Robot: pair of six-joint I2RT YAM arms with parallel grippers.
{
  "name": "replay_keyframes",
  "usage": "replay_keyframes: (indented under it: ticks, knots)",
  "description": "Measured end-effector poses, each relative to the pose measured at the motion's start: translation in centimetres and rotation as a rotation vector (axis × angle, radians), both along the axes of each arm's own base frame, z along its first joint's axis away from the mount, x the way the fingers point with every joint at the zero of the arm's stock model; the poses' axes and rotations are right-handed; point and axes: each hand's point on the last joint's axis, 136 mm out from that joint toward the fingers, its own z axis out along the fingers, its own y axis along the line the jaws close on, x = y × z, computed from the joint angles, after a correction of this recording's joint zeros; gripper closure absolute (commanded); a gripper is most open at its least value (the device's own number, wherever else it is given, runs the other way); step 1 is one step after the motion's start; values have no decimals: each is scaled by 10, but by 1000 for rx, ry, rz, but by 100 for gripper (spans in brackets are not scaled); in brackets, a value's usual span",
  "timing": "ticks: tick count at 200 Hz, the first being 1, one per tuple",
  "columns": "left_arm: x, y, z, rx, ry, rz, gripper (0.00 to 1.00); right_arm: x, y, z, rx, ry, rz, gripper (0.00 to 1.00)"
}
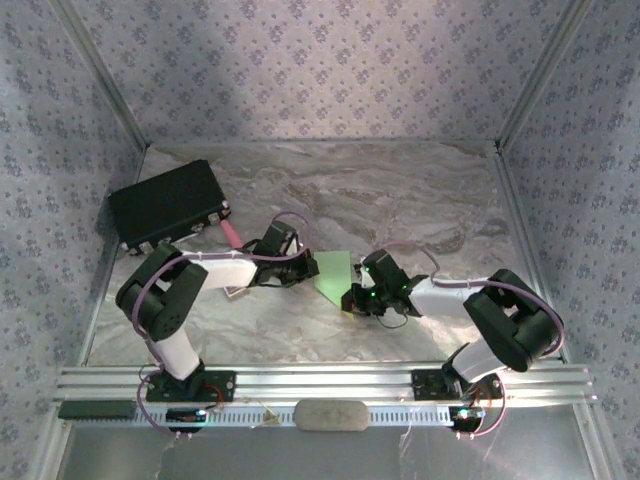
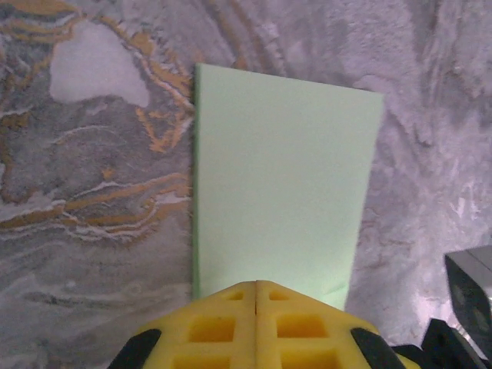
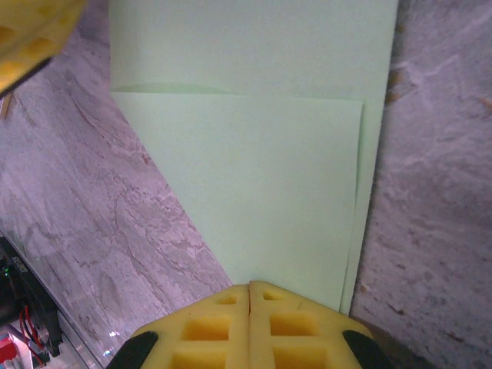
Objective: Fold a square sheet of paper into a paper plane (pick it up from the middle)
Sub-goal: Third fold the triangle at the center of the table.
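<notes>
Top external, left to right: black box (image 1: 165,205), contents not discernible. My left pincer (image 2: 256,294) is together at the folded square sheet of paper (image 1: 335,272) mid-table; my right pincer (image 3: 250,295) is together at its opposite end.

— Any writing on the pale-green paper (image 2: 284,177)?
— None; plain on both layers.
— Labels on the black box (image 1: 165,205) at the far left of the counter (image 1: 420,190)?
— Too small and dark to read.
— The walls (image 1: 320,60)?
— Just a repeating floral print, no letters or numbers.
</notes>
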Motion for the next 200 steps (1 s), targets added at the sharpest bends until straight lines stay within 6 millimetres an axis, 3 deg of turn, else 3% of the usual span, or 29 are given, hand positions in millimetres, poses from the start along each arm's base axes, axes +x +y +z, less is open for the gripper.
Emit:
replay_keyframes:
  ticks: [53, 97, 149, 200]
  knots:
    - [-19, -16, 7, -13, -13, -60, 95, 0, 0, 0, 0, 0, 0, 100]
    - [-29, -17, -22, 31, 42, -85, 97, 0, 0, 0, 0, 0, 0, 98]
    - [-27, -21, -22, 18, 19, -111, 99, 1, 0, 5, -19, 11, 3, 96]
    - [-27, -23, -21, 9, 11, -125, 99, 31, 31, 23, 8, -21, 23, 94]
